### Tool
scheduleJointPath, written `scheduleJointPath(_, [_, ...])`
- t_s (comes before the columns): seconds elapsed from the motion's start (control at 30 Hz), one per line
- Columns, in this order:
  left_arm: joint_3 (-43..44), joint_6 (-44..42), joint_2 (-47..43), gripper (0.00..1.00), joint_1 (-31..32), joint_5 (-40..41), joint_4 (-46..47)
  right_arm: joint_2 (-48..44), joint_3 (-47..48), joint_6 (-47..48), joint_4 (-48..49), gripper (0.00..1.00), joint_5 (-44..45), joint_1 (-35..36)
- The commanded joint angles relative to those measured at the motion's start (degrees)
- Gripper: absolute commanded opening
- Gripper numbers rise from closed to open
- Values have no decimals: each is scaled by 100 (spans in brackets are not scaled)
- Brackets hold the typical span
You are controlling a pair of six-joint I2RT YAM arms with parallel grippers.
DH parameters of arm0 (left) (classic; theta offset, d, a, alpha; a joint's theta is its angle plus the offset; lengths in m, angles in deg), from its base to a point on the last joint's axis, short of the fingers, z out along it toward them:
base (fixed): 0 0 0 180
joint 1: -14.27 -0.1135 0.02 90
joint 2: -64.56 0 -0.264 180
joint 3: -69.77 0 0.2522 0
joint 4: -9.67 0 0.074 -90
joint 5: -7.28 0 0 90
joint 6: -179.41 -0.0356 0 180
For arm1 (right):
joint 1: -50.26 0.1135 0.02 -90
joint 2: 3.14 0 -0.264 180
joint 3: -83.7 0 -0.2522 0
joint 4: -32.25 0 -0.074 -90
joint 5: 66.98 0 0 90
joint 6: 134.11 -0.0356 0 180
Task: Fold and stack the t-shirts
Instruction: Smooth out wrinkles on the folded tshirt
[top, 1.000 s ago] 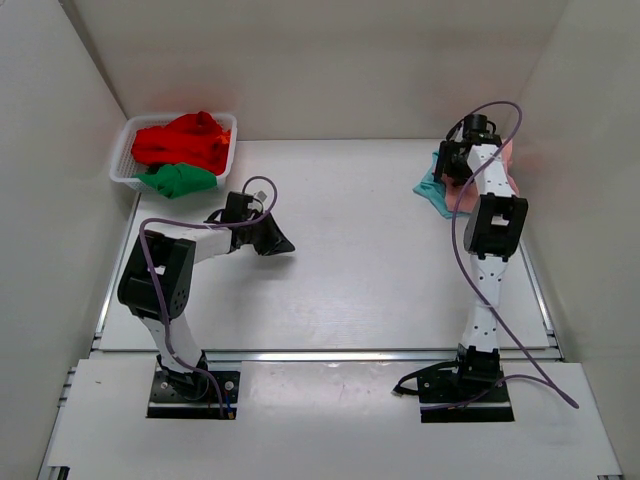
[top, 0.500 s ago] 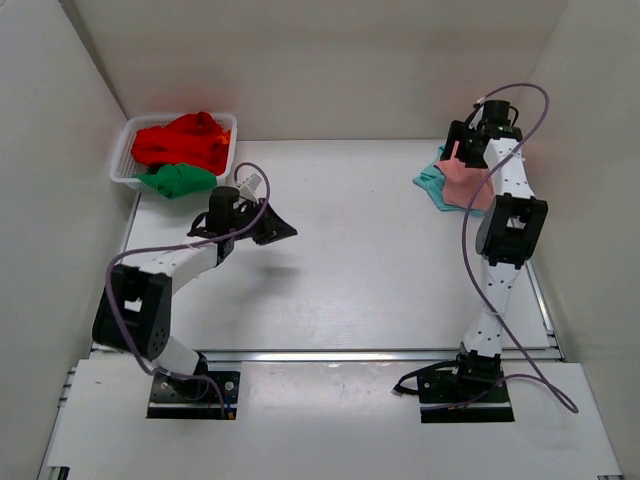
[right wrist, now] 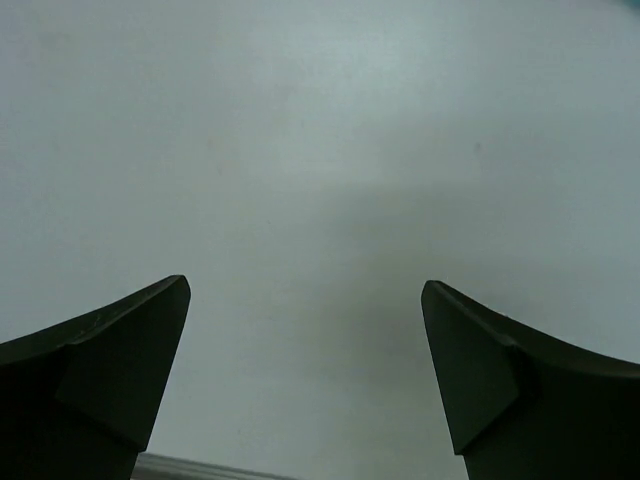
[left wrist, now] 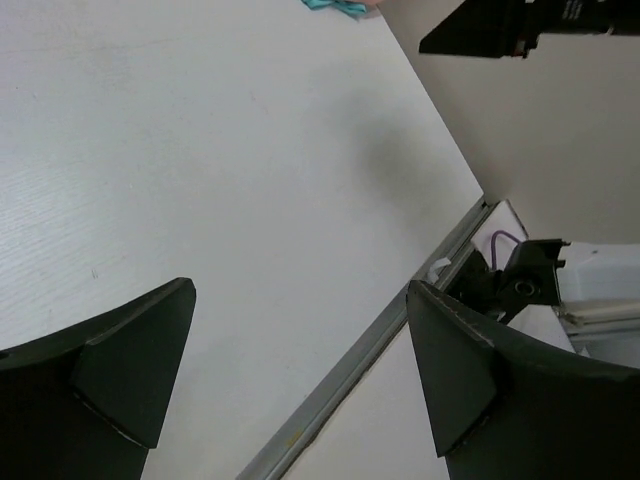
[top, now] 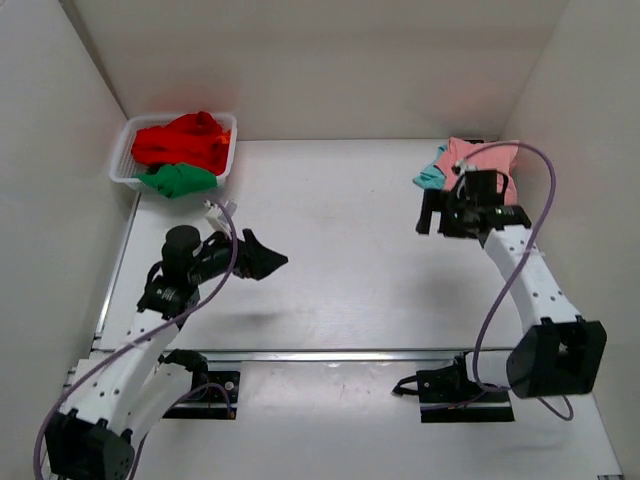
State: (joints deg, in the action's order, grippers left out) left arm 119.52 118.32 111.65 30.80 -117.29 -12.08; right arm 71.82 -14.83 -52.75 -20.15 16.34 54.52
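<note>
My left hand (top: 266, 262) hangs over the left middle of the worktop (top: 350, 270) with its 2 fingers spread wide and nothing between them. The left wrist view shows bare white surface and the metal rail at its edge in the gap of that hand (left wrist: 300, 375). My right hand (top: 436, 212) is also wide open and empty. It sits over bare worktop just on the near side of the pile in the far right corner, and its own camera sees plain surface between the fingers of the hand (right wrist: 305, 375).

That pile is 2 shirts. The salmon-pink t-shirt (top: 482, 158) lies on top of the light teal t-shirt (top: 428, 180), whose edge sticks out to the left. The other 2 are bunched in the white mesh basket (top: 120, 166) at the far left corner. The red t-shirt (top: 182, 140) is toward the back and the green t-shirt (top: 178, 180) toward the front, well apart from my left hand.
</note>
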Motion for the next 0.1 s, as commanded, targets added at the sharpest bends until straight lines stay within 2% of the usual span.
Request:
scheduleJointPath(0.0, [-311,-394,-401,98,60,143,-905,-883,-765,-190,137,99,17,-91])
scheduleJointPath(0.07, [-399,-351,-604,98,113,240,-1011,-1333,-1039,-199,102,99,9,-117])
